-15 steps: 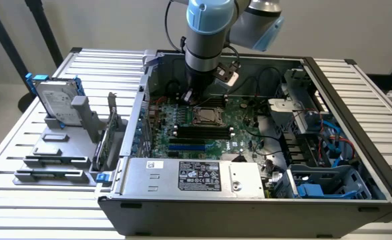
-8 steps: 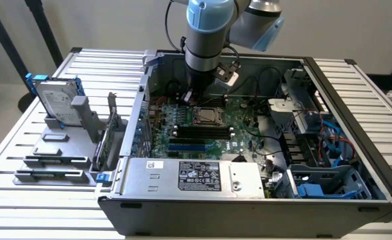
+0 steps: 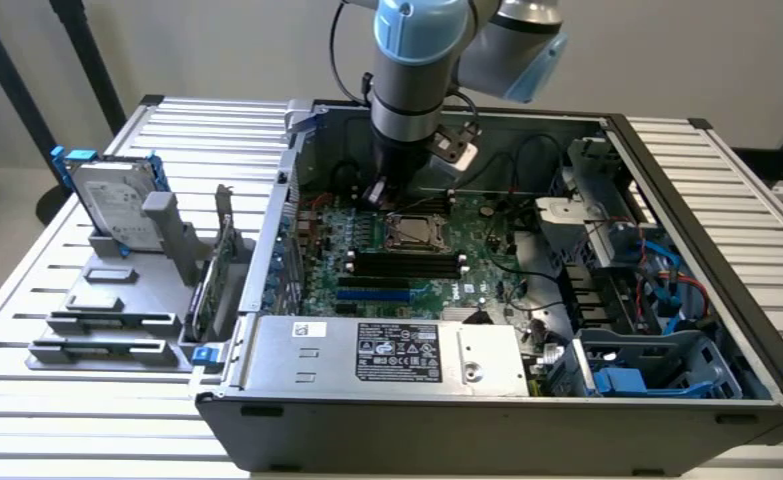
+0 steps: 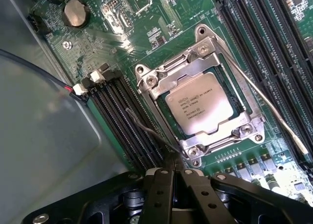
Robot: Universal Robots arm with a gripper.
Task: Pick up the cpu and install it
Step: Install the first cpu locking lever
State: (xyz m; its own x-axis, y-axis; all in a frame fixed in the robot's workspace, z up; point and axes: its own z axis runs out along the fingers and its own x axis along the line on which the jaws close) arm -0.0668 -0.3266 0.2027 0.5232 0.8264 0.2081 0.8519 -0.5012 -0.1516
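Black gripper, jaws pressed together and empty, hovers beside the shiny silver square cpu, apparently seated; its tips could snag the thin grey metal lever.

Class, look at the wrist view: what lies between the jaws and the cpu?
In the wrist view, the near edge of the socket's metal frame, with its screws, lies between the shut jaws and the cpu.

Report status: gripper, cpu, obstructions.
Gripper shut, empty, at socket frame corner. Cpu sits in socket. Thin wire lever close by the gripper.
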